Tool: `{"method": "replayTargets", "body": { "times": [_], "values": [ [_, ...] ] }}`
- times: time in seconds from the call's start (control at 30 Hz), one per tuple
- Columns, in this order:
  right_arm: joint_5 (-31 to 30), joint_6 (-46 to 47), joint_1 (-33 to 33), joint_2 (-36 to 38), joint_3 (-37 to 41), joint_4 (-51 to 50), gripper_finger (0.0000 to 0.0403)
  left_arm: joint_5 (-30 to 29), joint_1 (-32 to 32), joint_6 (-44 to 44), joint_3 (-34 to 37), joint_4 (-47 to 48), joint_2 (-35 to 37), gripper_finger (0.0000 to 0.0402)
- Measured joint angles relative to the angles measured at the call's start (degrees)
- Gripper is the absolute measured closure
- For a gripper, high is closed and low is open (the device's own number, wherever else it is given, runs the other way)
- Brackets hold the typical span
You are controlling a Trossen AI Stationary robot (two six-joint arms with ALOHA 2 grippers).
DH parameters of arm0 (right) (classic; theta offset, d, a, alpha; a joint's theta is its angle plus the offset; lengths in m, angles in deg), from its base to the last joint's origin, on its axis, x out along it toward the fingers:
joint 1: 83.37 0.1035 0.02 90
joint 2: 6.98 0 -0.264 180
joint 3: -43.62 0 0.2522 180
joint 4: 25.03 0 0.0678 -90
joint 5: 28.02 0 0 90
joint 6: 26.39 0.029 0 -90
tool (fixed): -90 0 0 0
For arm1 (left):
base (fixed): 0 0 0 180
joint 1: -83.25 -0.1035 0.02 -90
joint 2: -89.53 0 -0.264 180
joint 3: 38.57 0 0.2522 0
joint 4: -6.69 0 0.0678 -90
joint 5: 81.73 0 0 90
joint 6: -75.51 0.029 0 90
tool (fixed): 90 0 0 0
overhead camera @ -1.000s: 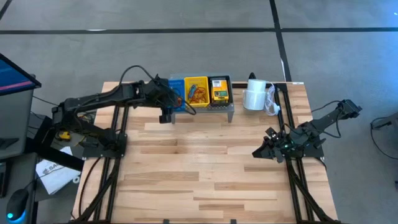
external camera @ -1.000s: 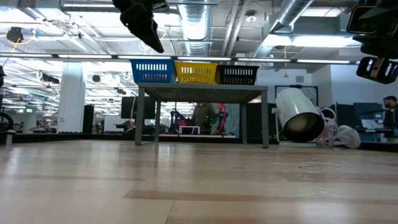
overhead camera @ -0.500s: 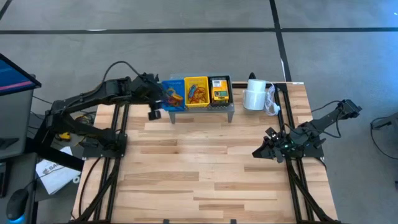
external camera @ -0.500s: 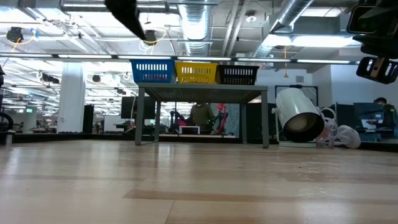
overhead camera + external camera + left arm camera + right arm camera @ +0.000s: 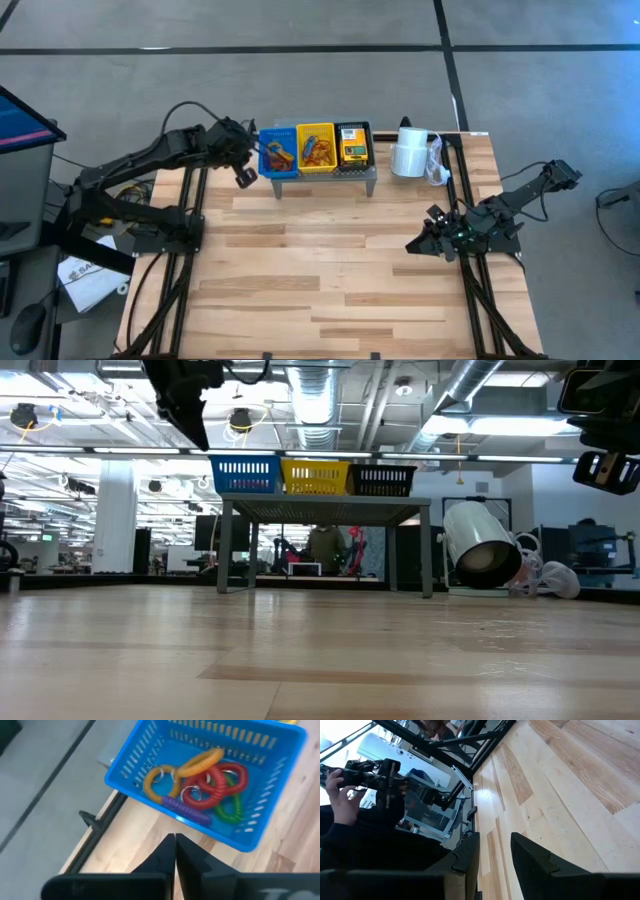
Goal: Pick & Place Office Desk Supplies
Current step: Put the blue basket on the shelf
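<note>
— Where's your left gripper (image 5: 175, 851)?
— Pinched shut, empty, off the blue basket (image 5: 279, 152) of coiled loops (image 5: 202, 782).
— Right gripper (image 5: 494, 851)?
— Part-open, empty, over bare wooden table (image 5: 330, 270).

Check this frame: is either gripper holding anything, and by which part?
Nothing is held. The left gripper is shut empty near the blue basket; the right gripper is open and empty.

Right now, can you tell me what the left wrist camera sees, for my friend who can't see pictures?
A blue basket holds a tangle of coiled loops in orange, red, green and purple. It sits at the edge of a wooden table, with grey floor beyond. The left gripper points at it from nearby, fingers shut and empty.
</note>
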Motion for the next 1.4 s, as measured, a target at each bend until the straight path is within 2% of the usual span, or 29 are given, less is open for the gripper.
{"method": "replayTargets", "body": {
  "times": [0.2, 0.33, 0.43, 0.7, 0.97, 1.2, 1.4],
  "values": [
    [0.01, 0.0, 0.0, 0.0, 0.0, 0.0, 0.0294, 0.04, -2.2, -1.46, 1.99, -1.52, 0.02, 0.0401],
    [0.01, 0.0, -0.01, 0.02, 0.0, 0.0, 0.0294, 3.89, -4.58, -3.32, 2.75, -4.24, 0.0, 0.0401],
    [-0.01, 0.0, -0.02, 0.02, 0.02, 0.0, 0.0294, 6.73, -6.43, -6.35, 2.77, -5.55, 0.0, 0.0401],
    [0.0, 0.0, -0.02, 0.01, 0.02, 0.0, 0.0294, 7.14, -9.26, -16.43, 2.81, -3.39, 0.01, 0.0401],
    [-0.01, 0.0, -0.02, 0.01, 0.02, 0.0, 0.0294, 7.22, -9.38, -26.35, 2.81, -4.6, 0.0, 0.0401],
    [0.01, 0.0, -0.01, 0.02, 0.02, 0.0, 0.0294, 7.23, -9.68, -29.46, 2.85, -4.79, -1.37, 0.0401],
    [-0.01, -0.02, -0.02, 0.0, 0.02, 0.0, 0.0294, 9.7, -9.05, -30.83, 2.85, -5.24, -3.78, 0.0401]
  ]
}}
